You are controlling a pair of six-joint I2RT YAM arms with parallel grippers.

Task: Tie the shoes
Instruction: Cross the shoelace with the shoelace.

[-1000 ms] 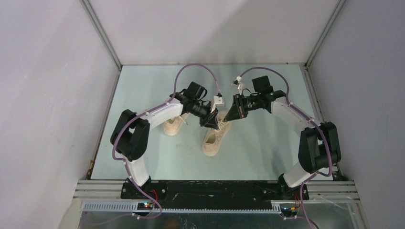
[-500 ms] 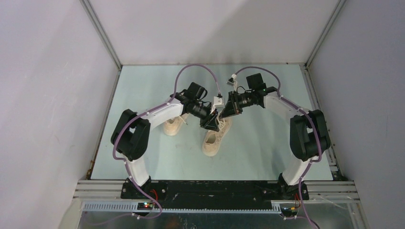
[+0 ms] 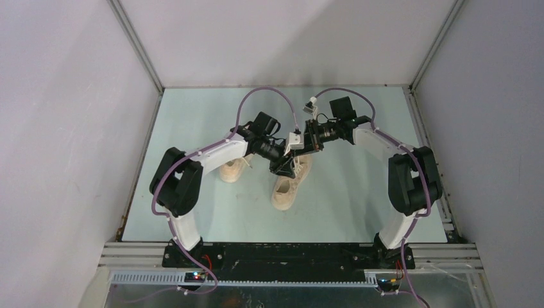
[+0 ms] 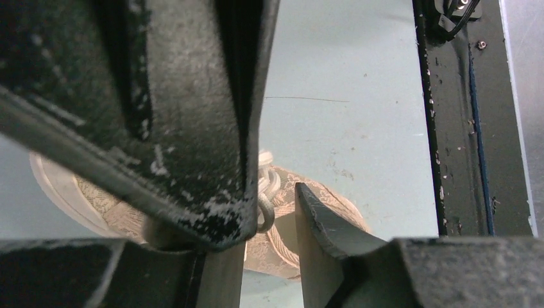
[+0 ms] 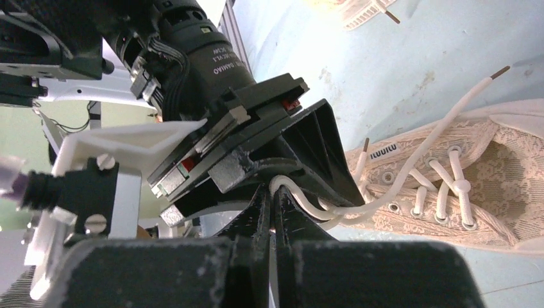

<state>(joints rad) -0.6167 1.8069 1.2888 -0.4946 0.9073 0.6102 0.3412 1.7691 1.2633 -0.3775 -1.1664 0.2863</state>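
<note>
Two cream-beige shoes lie on the pale blue table. The middle shoe (image 3: 286, 188) has loose off-white laces; the other shoe (image 3: 232, 169) lies left of it, partly under my left arm. My right gripper (image 3: 300, 153) is shut on a loop of the middle shoe's lace (image 5: 410, 163), its jaws pressed together (image 5: 274, 192) right against my left gripper (image 5: 308, 151). My left gripper (image 3: 283, 169) hovers over the shoe's laced front. In the left wrist view its jaws (image 4: 266, 224) stand apart, with the lace loop (image 4: 264, 208) and the shoe (image 4: 321, 199) behind the gap.
Grey walls enclose the table on three sides. The black base rail (image 4: 459, 128) runs along the near edge. The second shoe's toe (image 5: 359, 13) shows at the top of the right wrist view. Purple cables arch above both wrists.
My right arm has shifted a little left, its gripper still beside the left gripper over the middle shoe. The left arm and both shoes have barely moved.
</note>
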